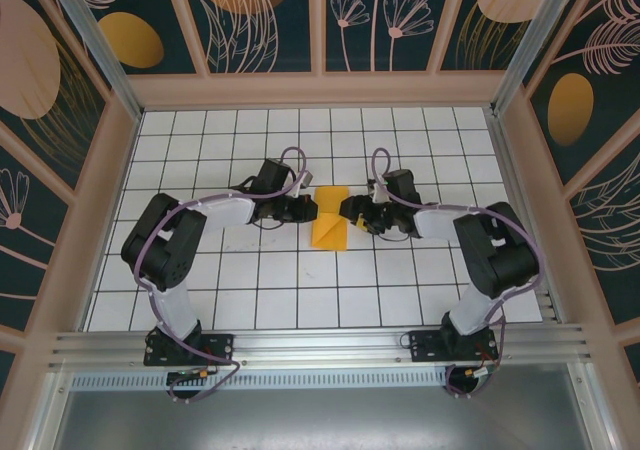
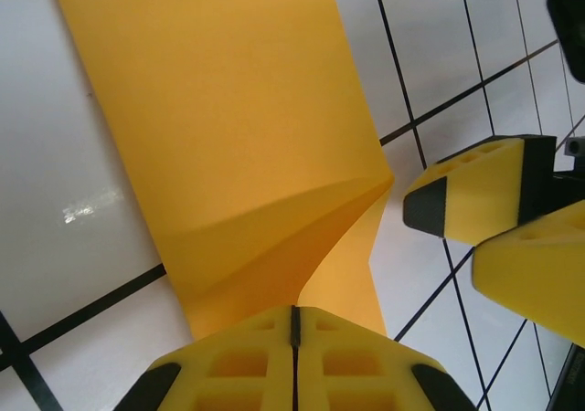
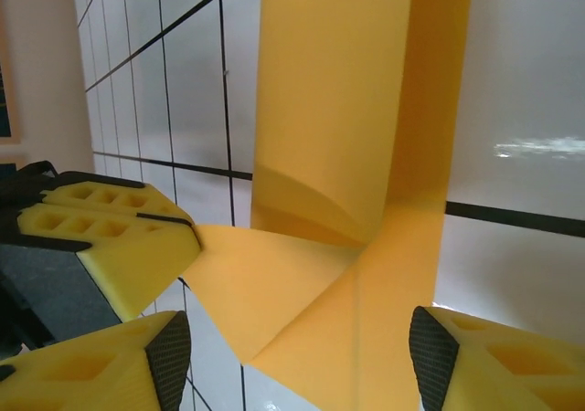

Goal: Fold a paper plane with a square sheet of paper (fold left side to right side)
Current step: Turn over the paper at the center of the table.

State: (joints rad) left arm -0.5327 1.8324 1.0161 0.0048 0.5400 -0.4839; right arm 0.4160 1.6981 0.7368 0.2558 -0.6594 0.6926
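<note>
The square sheet of paper [image 1: 330, 232] lies partly folded into an orange-yellow strip at the middle of the table, between both arms. My left gripper [image 1: 309, 208] is shut on a corner flap of it and holds that flap raised off the strip. In the left wrist view the jaws [image 2: 294, 318] meet with the paper [image 2: 228, 128] running up from them. My right gripper [image 1: 351, 211] faces it from the right and is open. In the right wrist view its fingertips [image 3: 302, 349] straddle the paper [image 3: 329, 110] without pinching it, with the left gripper [image 3: 194, 233] at the flap's tip.
White grid-tiled table [image 1: 250, 300] with free room all round the paper. Patterned walls [image 1: 80, 120] enclose left, back and right. An aluminium rail [image 1: 320, 348] with both arm bases runs along the near edge.
</note>
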